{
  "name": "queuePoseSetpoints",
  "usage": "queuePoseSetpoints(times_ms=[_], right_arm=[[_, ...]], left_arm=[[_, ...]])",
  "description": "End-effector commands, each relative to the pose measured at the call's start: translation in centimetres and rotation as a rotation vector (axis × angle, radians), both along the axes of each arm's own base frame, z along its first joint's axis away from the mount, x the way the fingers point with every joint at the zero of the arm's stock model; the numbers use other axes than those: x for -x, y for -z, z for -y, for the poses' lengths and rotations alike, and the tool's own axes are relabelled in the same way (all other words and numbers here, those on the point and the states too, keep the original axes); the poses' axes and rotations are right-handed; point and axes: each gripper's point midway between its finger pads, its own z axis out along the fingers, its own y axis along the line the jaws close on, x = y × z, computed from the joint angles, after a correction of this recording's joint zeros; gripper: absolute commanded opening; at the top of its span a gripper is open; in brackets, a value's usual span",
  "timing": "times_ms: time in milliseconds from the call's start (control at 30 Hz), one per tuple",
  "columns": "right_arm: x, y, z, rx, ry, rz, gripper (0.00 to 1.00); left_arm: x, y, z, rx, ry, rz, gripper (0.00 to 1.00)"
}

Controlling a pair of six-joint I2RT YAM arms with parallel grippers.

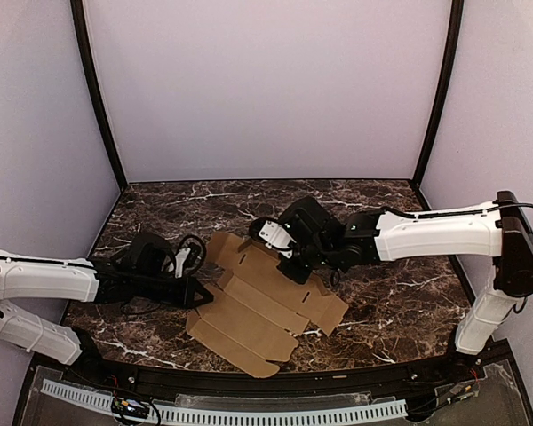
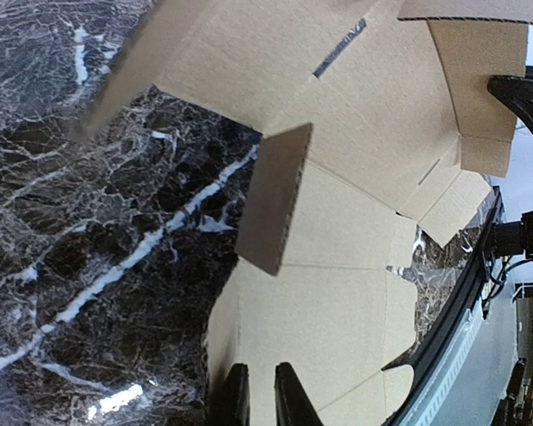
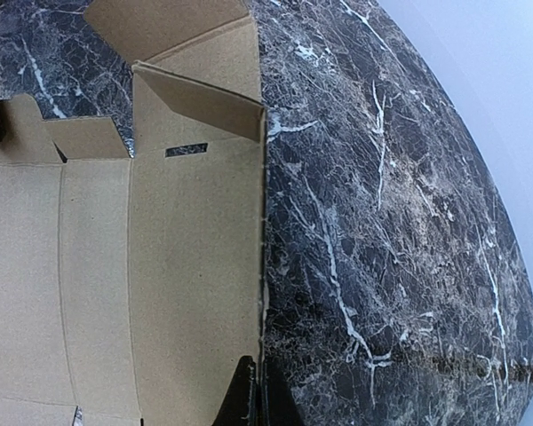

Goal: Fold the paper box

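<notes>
The paper box [image 1: 258,306] is a flat brown die-cut cardboard sheet lying mid-table, with flaps and slots. My right gripper [image 1: 290,263] is at its far edge; in the right wrist view the gripper [image 3: 259,395] is shut on that edge of the sheet [image 3: 160,266], and a flap [image 3: 195,102] stands up further along. My left gripper [image 1: 198,297] is at the sheet's left edge. In the left wrist view its fingers [image 2: 262,399] are a narrow gap apart over the sheet [image 2: 338,293], by a side fold line, holding nothing. A small flap [image 2: 275,200] stands upright ahead.
Dark marble tabletop [image 1: 400,293] surrounds the sheet. A black rail and white cable chain [image 1: 249,413] run along the near edge. Black frame posts [image 1: 98,98] and pale walls close in the back and sides.
</notes>
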Motion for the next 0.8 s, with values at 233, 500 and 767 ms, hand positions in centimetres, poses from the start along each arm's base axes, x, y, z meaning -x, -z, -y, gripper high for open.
queuePoseSetpoints(times_ms=[233, 500, 767], right_arm=[[1.0, -0.6, -0.7, -0.036, -0.027, 0.041, 0.00], [1.5, -0.9, -0.9, -0.032, -0.054, 0.076, 0.00], [2.2, -0.7, -1.0, 0.000, -0.113, 0.140, 0.00]], left_arm=[[0.2, 3.8, -2.5, -0.110, -0.071, 0.001, 0.10], [0.8, 5.9, -2.5, -0.098, -0.074, -0.041, 0.10], [1.0, 6.1, -1.9, -0.035, -0.078, -0.051, 0.09]])
